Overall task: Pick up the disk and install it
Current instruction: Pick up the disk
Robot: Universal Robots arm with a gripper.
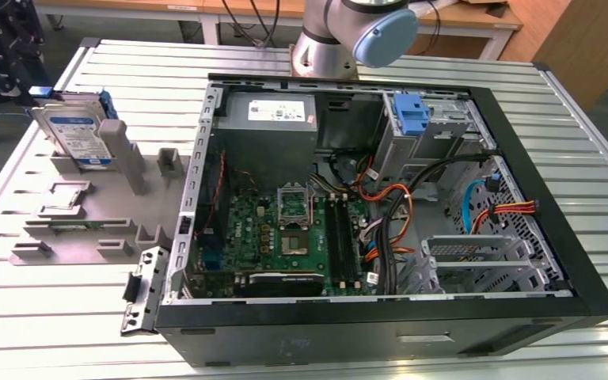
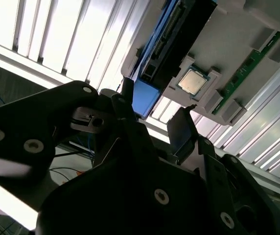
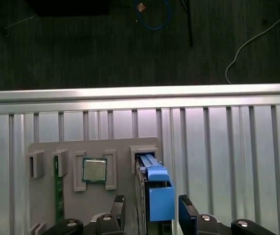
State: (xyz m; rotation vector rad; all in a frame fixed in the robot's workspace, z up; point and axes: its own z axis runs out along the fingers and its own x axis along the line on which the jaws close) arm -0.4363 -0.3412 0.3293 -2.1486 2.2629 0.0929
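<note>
First wrist view: tool (image 3: pixel 152 209) astride disk (image 3: pixel 158 193)

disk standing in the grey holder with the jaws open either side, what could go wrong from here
1. In the first wrist view the blue bracket lies nearer one jaw, so closing may shove the disk sideways in the grey holder before clamping.
2. The grip may land on the plastic bracket and could flex or slip.
3. The other jaw hangs close to the disk's top and might clip its edge.
</note>
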